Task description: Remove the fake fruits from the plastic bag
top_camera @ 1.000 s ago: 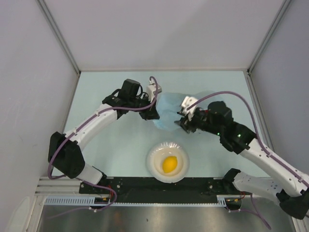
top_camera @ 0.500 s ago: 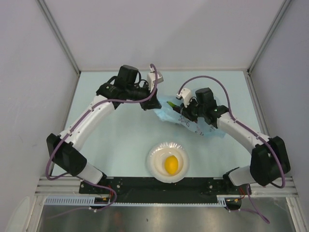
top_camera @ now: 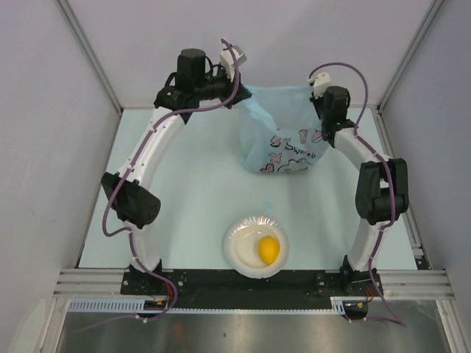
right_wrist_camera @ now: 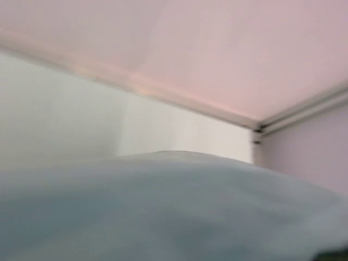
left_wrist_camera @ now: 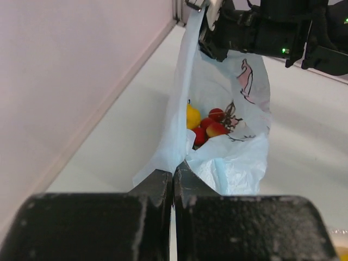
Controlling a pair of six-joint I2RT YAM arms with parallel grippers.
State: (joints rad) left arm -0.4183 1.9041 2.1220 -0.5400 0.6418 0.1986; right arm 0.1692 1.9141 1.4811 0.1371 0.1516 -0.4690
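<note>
Left end effector: we are seeing its two fingers pressed flat together with a fold of the plastic bag pinched between them, and no gap is showing.
Right end effector: it is gripping the opposite side of the bag's rim. In the left wrist view the film is running straight up into its tip. Its own camera is giving us blurred pale-blue film across the lower part, with the worktop and walls above it, so we cannot tell how narrow the jaws are.
Plastic bag: it is hanging stretched between the two raised arms, over the far edge of the worktop and a little towards the far-right corner. Its mouth is facing up and the pink-and-dark print is facing the near edge. We cannot tell whether its bottom is touching the worktop.
Fake fruits: they are lying low inside the bag — a yellow one beside several red round ones, all touching.
Lemon: it is sitting inside the white bowl, well apart from the bag.
Bowl: it is standing at the middle of the near edge, between the two arm bases.
</note>
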